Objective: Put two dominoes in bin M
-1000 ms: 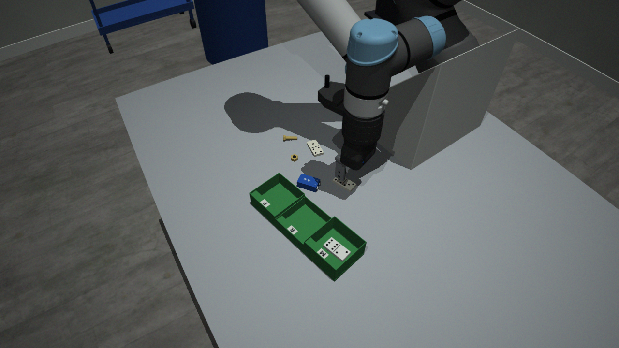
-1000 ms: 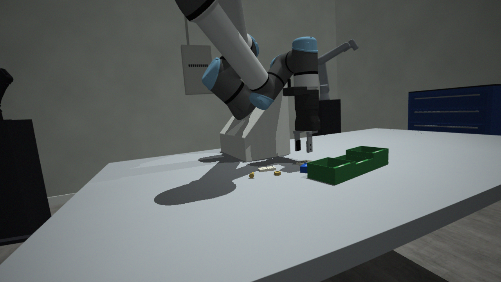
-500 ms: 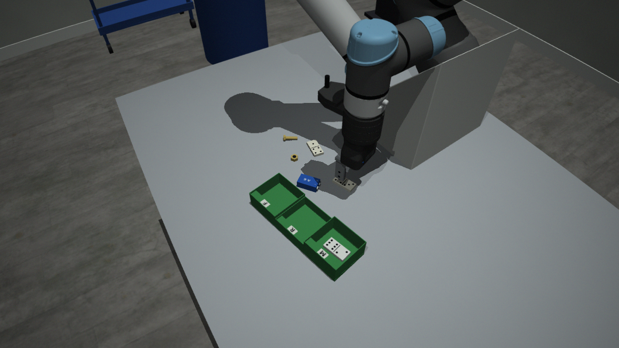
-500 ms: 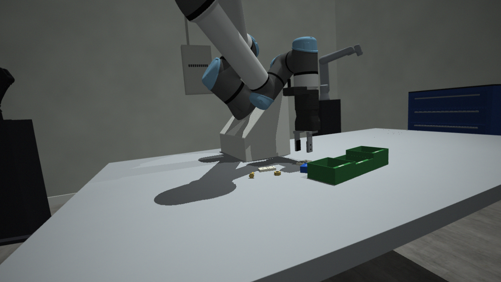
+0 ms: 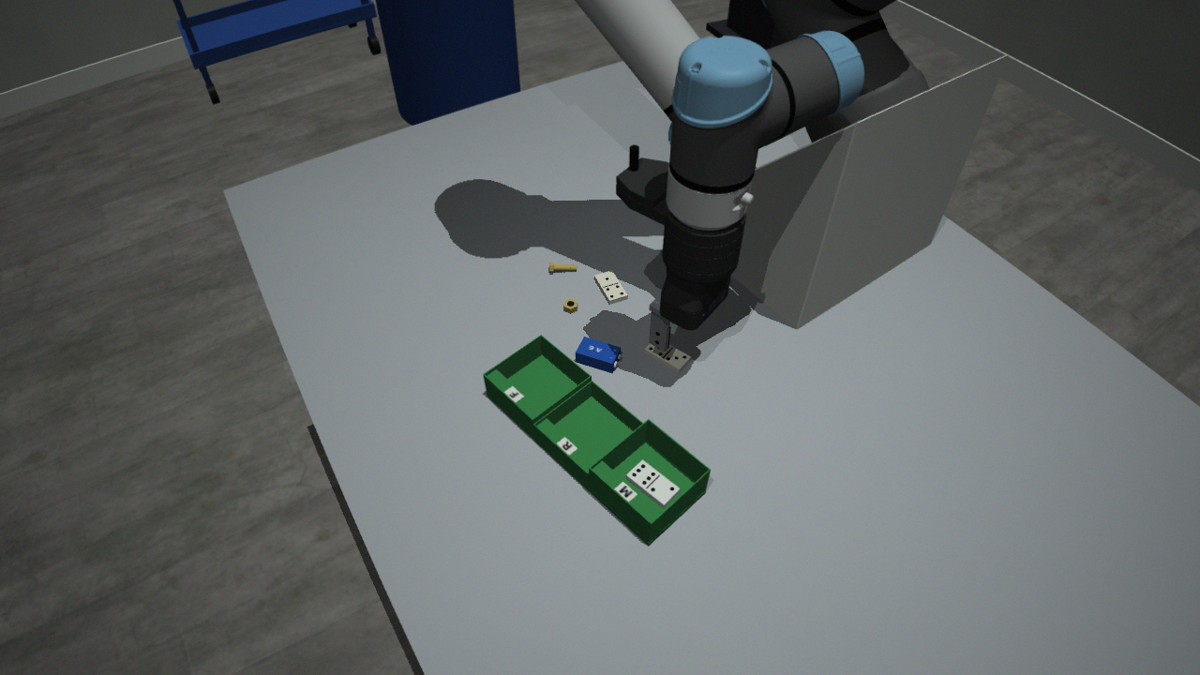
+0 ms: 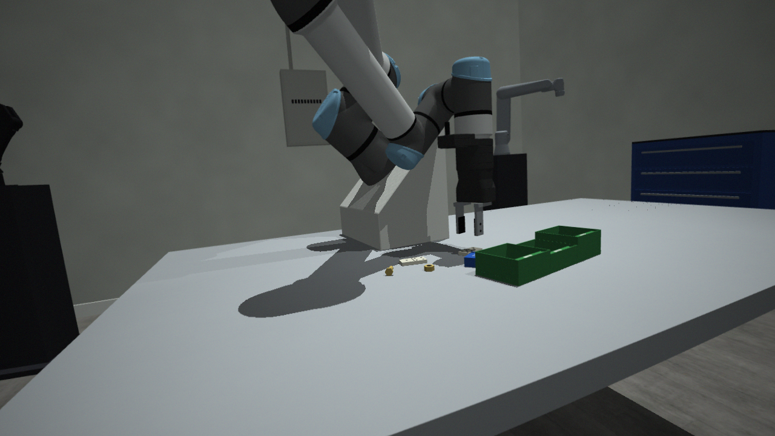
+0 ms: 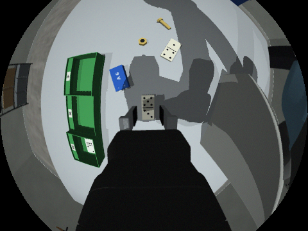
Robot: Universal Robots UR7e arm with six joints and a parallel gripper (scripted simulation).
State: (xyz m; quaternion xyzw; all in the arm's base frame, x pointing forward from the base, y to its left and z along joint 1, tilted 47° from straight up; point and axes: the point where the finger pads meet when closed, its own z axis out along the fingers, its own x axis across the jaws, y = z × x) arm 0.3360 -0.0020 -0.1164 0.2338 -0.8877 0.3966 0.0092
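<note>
My gripper [image 5: 662,339] [image 6: 469,232] [image 7: 148,111] is open and hangs a little above a domino [image 5: 672,358] [image 6: 469,250] [image 7: 148,106] that lies flat on the table in the arm's shadow. A second domino [image 5: 611,287] [image 6: 413,260] [image 7: 171,51] lies flat farther back. A third domino [image 5: 652,482] [image 7: 89,145] lies inside the green bin marked M [image 5: 671,514] [image 7: 81,156], the end compartment of a row of three joined bins.
A blue battery [image 5: 598,352] [image 6: 469,260] [image 7: 119,77] lies between the near domino and the bin marked F [image 5: 510,401]. A brass nut [image 5: 571,305] [image 6: 428,267] [image 7: 143,41] and a brass bolt [image 5: 561,267] [image 6: 389,270] [image 7: 163,23] lie farther back. The arm's white base [image 5: 856,209] stands behind.
</note>
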